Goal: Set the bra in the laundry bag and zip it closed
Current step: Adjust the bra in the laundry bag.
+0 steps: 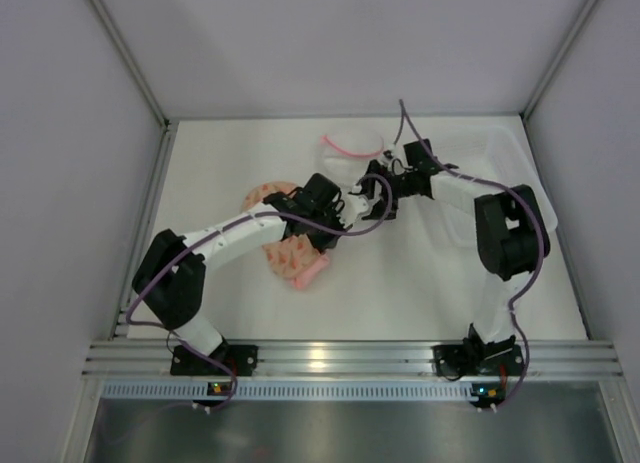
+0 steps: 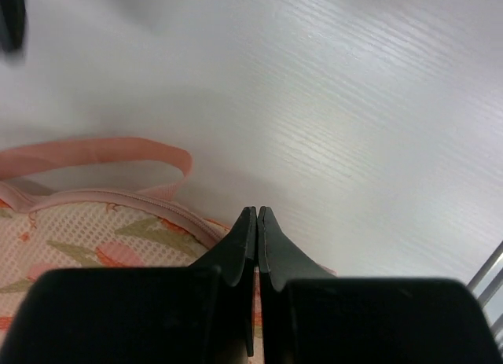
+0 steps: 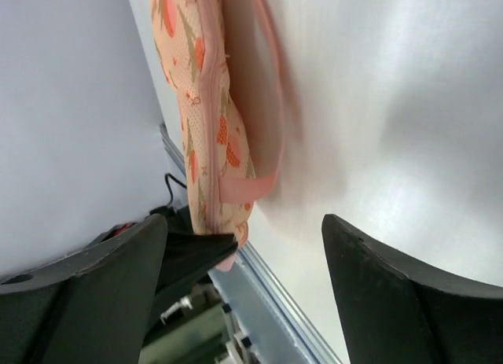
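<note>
- Left gripper (image 2: 257, 220): jaws pressed together, tips at the zip edge of the laundry bag (image 2: 94, 238), just beside its pink strap (image 2: 94, 153). Cannot tell whether they pinch fabric or a zip pull.
- Right gripper (image 3: 244, 219): jaws wide apart, holding nothing, clear of the bag.
- Bag lies under the left arm, to the left of the right gripper. Its long axis runs far to near in the top view. Left gripper is the nearer.
- Bra: not visible in any view; probably inside, as the zip stretch in the right wrist view looks shut.
- Count: one bag, one mesh pouch (image 1: 352, 143), one clear tray (image 1: 495, 158), two arms.
</note>
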{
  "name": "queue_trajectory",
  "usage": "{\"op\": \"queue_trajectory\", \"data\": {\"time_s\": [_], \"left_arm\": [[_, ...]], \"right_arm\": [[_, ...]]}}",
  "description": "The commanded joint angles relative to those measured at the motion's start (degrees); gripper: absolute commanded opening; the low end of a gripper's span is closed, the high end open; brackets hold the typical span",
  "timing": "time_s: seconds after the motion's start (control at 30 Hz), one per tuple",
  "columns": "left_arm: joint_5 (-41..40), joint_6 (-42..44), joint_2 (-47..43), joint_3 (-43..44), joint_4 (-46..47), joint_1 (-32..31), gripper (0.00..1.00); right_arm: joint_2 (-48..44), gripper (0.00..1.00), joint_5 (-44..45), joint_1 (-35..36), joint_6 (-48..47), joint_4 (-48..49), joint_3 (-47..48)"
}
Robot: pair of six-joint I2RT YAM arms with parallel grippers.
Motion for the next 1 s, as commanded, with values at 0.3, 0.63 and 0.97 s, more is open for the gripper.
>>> {"op": "queue_trajectory", "data": {"time_s": [0.3, 0.63, 0.97], "left_arm": [[7.8, -26.6, 8.5, 14.2, 3.9, 12.3, 0.00], [18.8, -38.4, 9.4, 9.3, 13.9, 16.9, 0.00], [24.7, -50.7, 9.6, 6.8, 22.2, 19.9, 0.00]], "right_arm": [[-26.3, 0.29, 1.2, -8.5, 9.3, 28.6, -26.6], [-27.1, 0.13, -2.7, -7.1, 6.5, 21.0, -19.2], [-16.4, 0.05, 6.6, 5.6, 16.8, 35.1, -21.2]]}}
